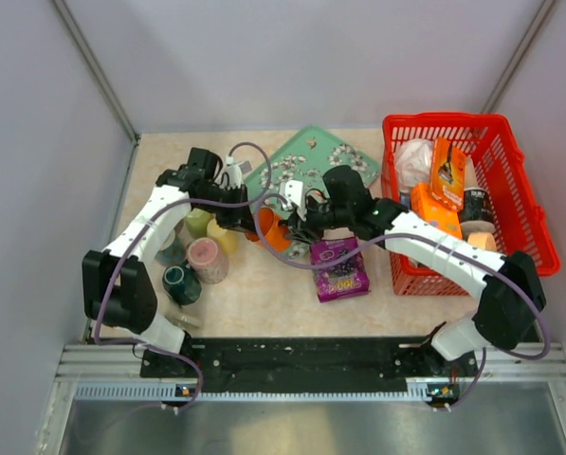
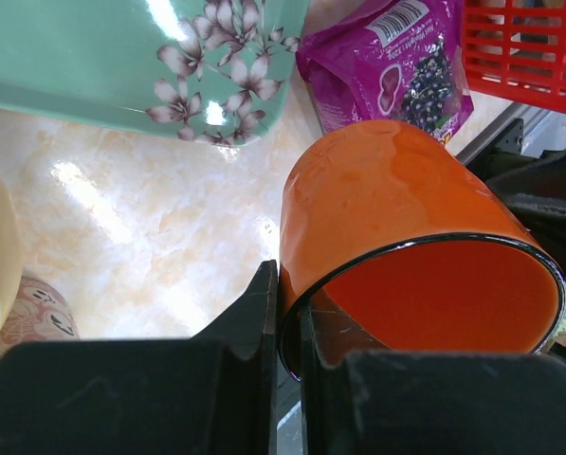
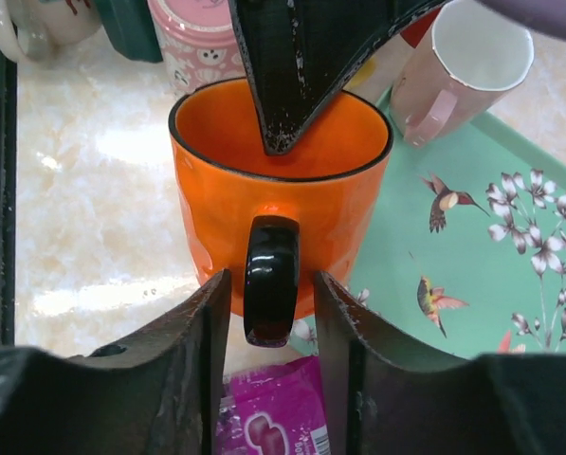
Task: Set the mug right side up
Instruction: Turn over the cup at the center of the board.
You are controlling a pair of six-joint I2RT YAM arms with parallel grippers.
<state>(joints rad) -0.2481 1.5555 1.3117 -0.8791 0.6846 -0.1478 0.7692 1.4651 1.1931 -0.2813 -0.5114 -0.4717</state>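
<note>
Nothing could be read outright. The nearest thing to a label was a white barcode point(image 2: 401, 21) printed on the purple pouch point(image 2: 354, 90), which lay just left of the red basket point(image 1: 441, 119); the digits beneath its bars were too small to make out. Seen from above, the pouch's face carried pale lettering and a row of round marks, all blurred past reading. Inside the basket, toward its left side, an upright orange packet point(image 1: 447, 172) bore a dark printed figure, and a second orange packet point(image 1: 434, 212) lay just in front of it. Any wording on either was too small to tell.
</note>
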